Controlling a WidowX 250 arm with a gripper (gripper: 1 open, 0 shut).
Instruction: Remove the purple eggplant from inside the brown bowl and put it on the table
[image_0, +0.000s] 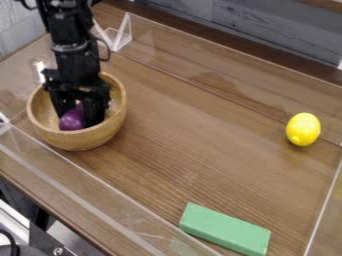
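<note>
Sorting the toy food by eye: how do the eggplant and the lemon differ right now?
The eggplant is purple; the lemon is yellow. The eggplant lies inside the bowl at left with the gripper down around it; the lemon sits alone on the bare table at right. The lemon shows whole, the eggplant only partly. Both are small.

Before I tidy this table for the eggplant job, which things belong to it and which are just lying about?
Belongs to the job:
small glossy purple toy eggplant
round light-brown wooden bowl
dark wood-grain table
black gripper

Lying about:
round yellow lemon
flat green rectangular block
</note>
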